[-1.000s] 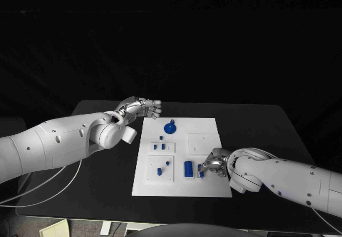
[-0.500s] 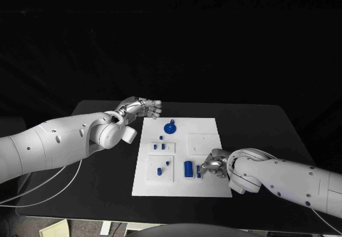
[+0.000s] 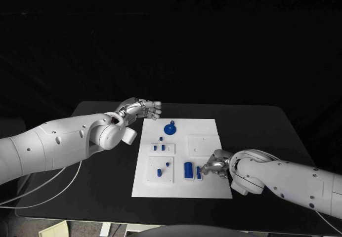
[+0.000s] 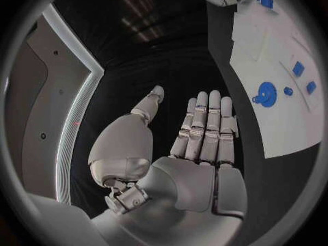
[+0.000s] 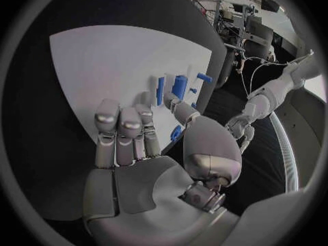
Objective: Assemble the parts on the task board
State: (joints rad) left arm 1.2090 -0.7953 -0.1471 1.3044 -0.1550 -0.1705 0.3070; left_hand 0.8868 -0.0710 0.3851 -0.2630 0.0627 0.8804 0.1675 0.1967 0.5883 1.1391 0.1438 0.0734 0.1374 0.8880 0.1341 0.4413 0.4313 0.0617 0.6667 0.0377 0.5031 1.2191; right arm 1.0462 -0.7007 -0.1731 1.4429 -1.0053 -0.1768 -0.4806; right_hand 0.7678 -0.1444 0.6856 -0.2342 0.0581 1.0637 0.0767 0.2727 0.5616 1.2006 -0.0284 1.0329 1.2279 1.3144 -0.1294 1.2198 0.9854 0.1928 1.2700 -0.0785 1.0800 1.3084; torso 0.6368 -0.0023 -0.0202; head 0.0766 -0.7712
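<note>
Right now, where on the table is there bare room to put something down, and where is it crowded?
Bare black table lies to the right of the task board, behind the right hand. The near left corner, below the left arm, is also free. It is crowded at the board's near edge, where the right hand sits by the blue parts, and at its far left corner, by the left hand.

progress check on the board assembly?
Early. Done: small blue parts already stand in the task board. In hand: nothing visibly gripped; the right robot hand sits beside the narrow, flat-lying blue block, grip unclear. Left: the round blue part lies loose; the left robot hand is open, off-board.
</note>
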